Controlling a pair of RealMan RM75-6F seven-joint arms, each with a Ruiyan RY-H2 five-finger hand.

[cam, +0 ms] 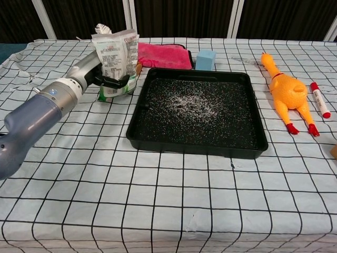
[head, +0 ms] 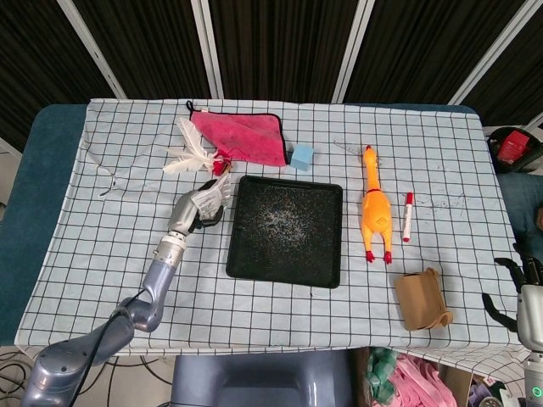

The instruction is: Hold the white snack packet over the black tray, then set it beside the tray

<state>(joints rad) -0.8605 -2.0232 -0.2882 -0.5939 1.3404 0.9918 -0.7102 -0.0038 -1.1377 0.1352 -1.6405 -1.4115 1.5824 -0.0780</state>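
A: Surface (head: 280, 322) first: a checked cloth covers it, and the black tray (head: 286, 231) sits at the centre of the frame, speckled white inside.

B: Next down in size?

A: The pink cloth (head: 243, 136) toward the upper left, then the rubber chicken (head: 373, 208) right of the tray, and a brown paper bag (head: 421, 300) at the lower right.

B: And the packet?

A: The white snack packet (cam: 115, 60) stands upright just left of the tray's upper left corner, off the tray. The left hand (head: 197, 211) has its fingers wrapped round the lower part.

B: The other hand?

A: The right hand (head: 526, 284) is at the right edge of the frame, off the surface, fingers apart, holding nothing.

B: Smaller bits?

A: A white feather (head: 190, 148), a blue block (head: 302, 156) and a red marker (head: 407, 216).
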